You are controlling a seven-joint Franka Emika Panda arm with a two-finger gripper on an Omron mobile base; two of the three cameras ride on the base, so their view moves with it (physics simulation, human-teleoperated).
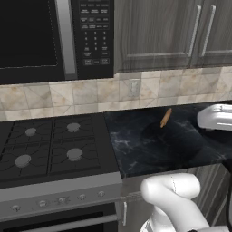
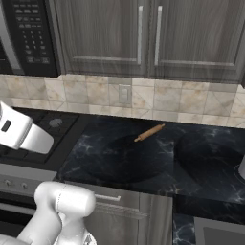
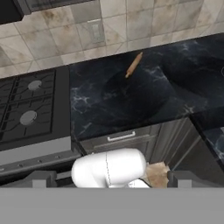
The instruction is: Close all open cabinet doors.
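Two upper cabinet doors [image 2: 103, 33] hang side by side above the black marble table [image 2: 158, 162], their silver bar handles [image 2: 140, 34] close together at the middle seam; both sit flush with the frame. In the left base view the same doors [image 1: 154, 29] stand at the upper right, just beside the microwave [image 1: 50, 36]. Below the table's front edge a lower cabinet door [image 3: 192, 153] near the right corner is closed. A wooden rolling pin [image 2: 149, 132] lies tilted near the table's back edge, below a wall outlet [image 2: 124, 94] on the tiled backsplash. The gas stove [image 1: 50, 145] adjoins the table's left edge. The fingers [image 3: 107, 180] show as two grey tips at the bottom of the hand view, spread far apart.
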